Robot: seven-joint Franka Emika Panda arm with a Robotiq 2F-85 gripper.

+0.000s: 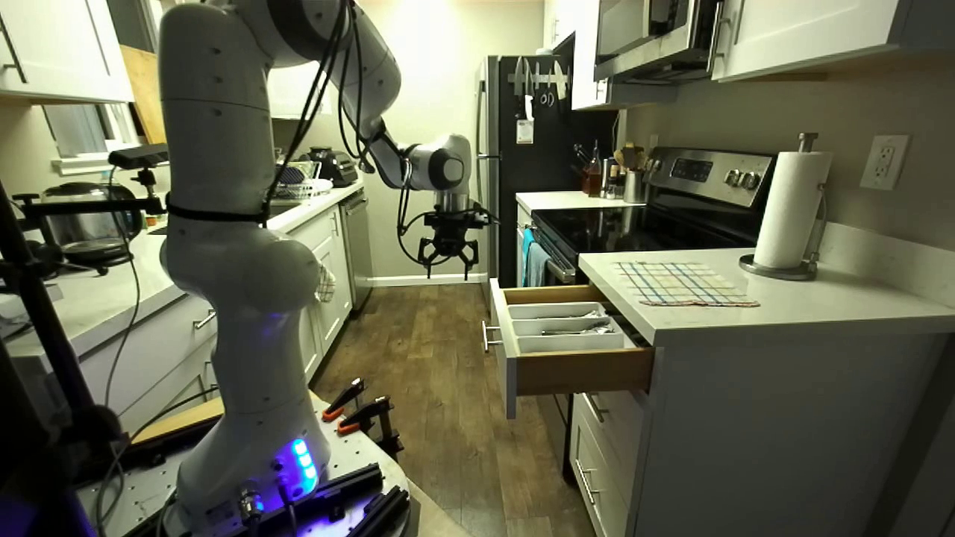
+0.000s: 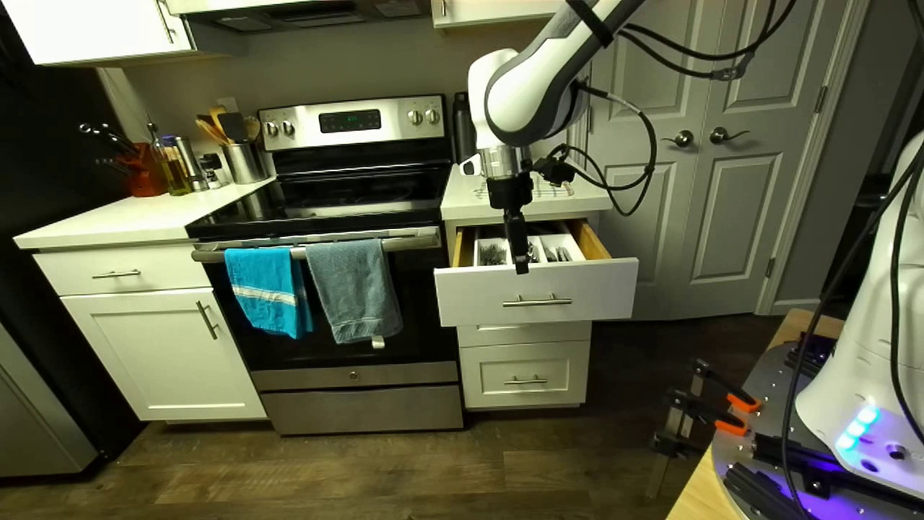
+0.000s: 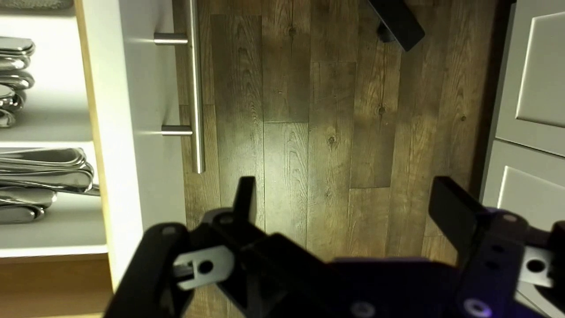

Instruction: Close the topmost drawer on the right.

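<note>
The topmost drawer is extended from under the front edge of the worktop, between its two front corners. If pressure is applied toward either corner instead of centrally, the drawer could be jammed askew; if applied too high, the front panel could be overshot and the cutlery struck. That panel is faced away from the worktop, its long axis set parallel to the front edge, as is the handle. Just beyond, apart from the panel, the gripper is held with fingers spread wide, nothing gripped; one could be snagged on the handle.
</note>
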